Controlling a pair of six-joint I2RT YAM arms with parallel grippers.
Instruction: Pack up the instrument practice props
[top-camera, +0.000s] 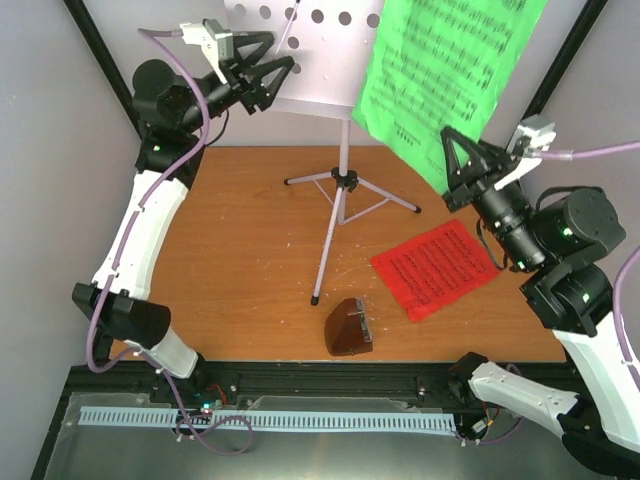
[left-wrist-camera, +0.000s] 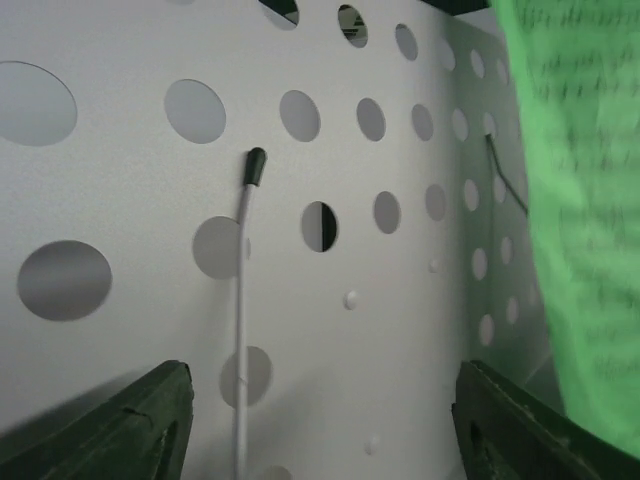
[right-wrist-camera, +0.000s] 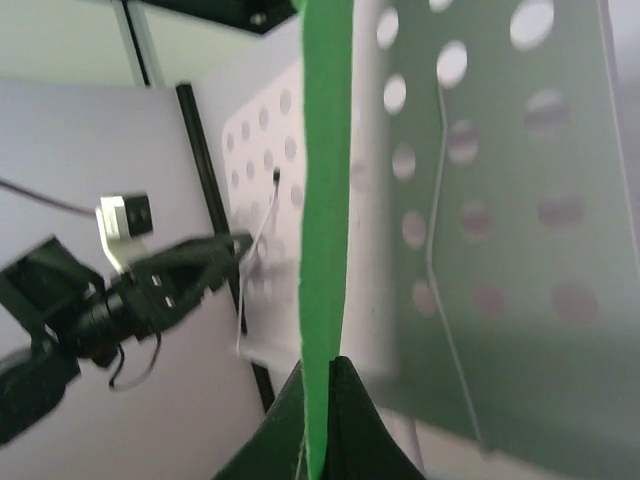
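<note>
My right hand (top-camera: 455, 152) is clenched on the lower corner of the green sheet (top-camera: 450, 60). The sheet hangs against the plate of the music stand (top-camera: 300, 60), at twelve o'clock on the table (top-camera: 240, 250). My left hand (top-camera: 278, 82) is released, its fingers (left-wrist-camera: 130, 425) spread wide and holding nothing, and it faces the plate's left side at about ten o'clock.

The risk, as I judge it, is that the paper is thin and I grip only a corner, so a sharp pull could tear it or let it slip out. A wire page holder (left-wrist-camera: 242, 300) lies across the plate, and a second runs close to the sheet. If the paper catches there, my pull would drag the plate. With no hand steadying it, the tall stand could tip on its thin legs.

The red sheet (top-camera: 437, 268) lies flat at four o'clock from the stand's feet. The metronome (top-camera: 348, 328) sits at six o'clock. Both lie where the stand might fall, and under my right arm's way down.
</note>
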